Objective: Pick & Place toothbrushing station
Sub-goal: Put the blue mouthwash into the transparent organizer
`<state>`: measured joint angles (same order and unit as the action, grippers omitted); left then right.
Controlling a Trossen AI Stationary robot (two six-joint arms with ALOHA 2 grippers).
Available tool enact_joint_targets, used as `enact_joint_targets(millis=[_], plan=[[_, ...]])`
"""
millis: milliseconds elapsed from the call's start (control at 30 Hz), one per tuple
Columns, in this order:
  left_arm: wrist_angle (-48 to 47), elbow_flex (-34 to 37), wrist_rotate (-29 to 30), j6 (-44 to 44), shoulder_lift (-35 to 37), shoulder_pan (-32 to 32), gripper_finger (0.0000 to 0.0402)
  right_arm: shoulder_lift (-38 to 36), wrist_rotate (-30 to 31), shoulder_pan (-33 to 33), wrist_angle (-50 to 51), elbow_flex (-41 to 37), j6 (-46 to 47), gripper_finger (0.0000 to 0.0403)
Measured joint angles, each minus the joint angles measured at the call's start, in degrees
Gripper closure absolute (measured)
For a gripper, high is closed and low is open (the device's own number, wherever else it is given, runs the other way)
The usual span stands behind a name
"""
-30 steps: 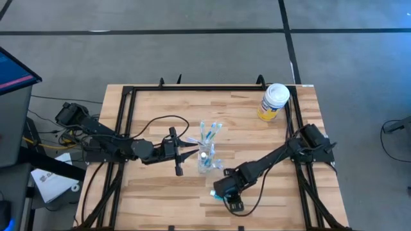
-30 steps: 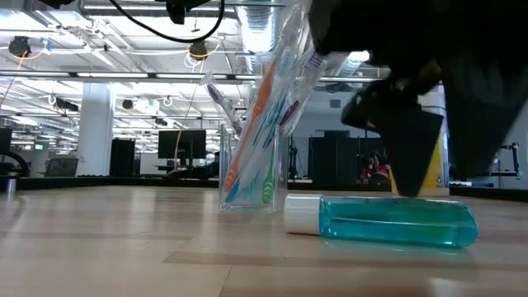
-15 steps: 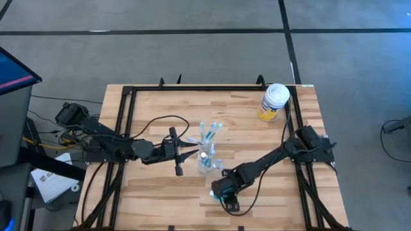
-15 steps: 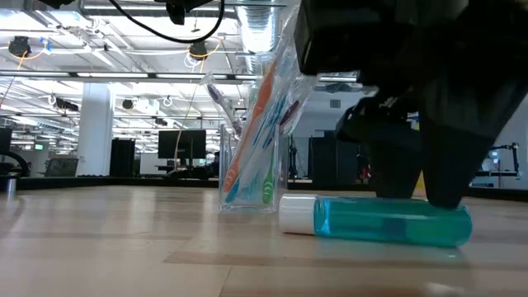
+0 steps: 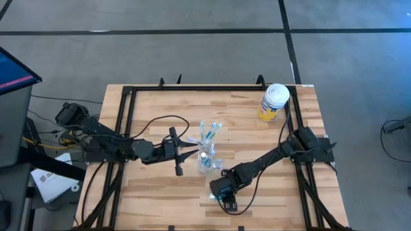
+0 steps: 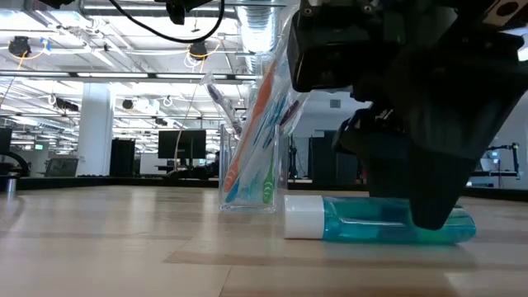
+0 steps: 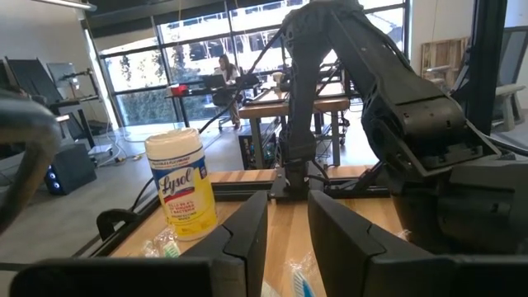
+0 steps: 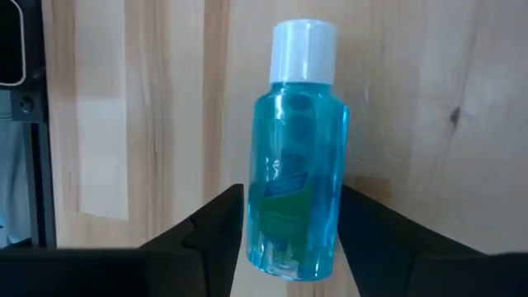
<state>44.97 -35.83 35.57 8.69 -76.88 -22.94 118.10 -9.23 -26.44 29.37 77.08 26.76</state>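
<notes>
A small blue bottle with a white cap [image 8: 297, 165] lies on its side on the wooden table, near the front; it also shows in the low view [image 6: 363, 224]. My right gripper [image 8: 293, 243] is down over it, part open around its base end. A clear tumbler [image 5: 205, 159] holding several toothbrushes [image 5: 209, 133] stands upright on its base mid-table; in the low view [image 6: 252, 194] the brushes lean against its rim. My left gripper [image 5: 191, 153] is open and level, just left of the tumbler. My right gripper has the blue bottle between its two fingers, one on each long side [image 8: 252, 239], at the end away from the cap. The fingers [image 8: 371, 227] come from above and point down. The bottle lies level on the table, cap toward the tumbler.
A yellow container with a white lid [image 5: 273, 101] stands at the far right corner, also in the left wrist view [image 7: 180, 194]. A black rail frame [image 5: 128, 96] runs round the tabletop. Bare wood lies at the near left.
My right gripper has come down and moved a little toward the table's left, over the blue bottle, so its fingers now stand on either side of it. The bottle was nudged slightly and still lies flat.
</notes>
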Motion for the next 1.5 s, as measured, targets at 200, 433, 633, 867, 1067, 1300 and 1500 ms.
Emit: enact_joint_targets(millis=[200,433,633,867,1067,1300,1500], plan=[[0.0,0.0,0.0,0.0,0.0,0.0,0.0315,0.1,0.2,0.0,1.2,0.0,-0.3,0.0253],[0.0,0.0,0.0,0.0,0.0,0.0,0.0315,0.1,0.6,0.0,1.6,0.0,-0.3,0.0286],[0.0,0.0,0.0,0.0,0.0,0.0,0.0315,0.2,0.5,0.0,1.7,-0.1,-0.3,0.0295],[0.0,0.0,0.0,0.0,0.0,0.0,0.0315,-0.6,-0.6,0.4,2.1,-0.3,-0.6,0.0295],[0.0,0.0,0.0,0.0,0.0,0.0,0.0315,-3.0,-0.7,0.8,2.9,-0.6,-1.9,0.0299],[0.0,0.0,0.0,0.0,0.0,0.0,0.0315,-4.0,-1.0,1.4,2.4,-0.5,-3.4,0.0317],[0.0,0.0,0.0,0.0,0.0,0.0,0.0315,-4.0,-1.1,1.5,2.3,-0.4,-4.4,0.0322]])
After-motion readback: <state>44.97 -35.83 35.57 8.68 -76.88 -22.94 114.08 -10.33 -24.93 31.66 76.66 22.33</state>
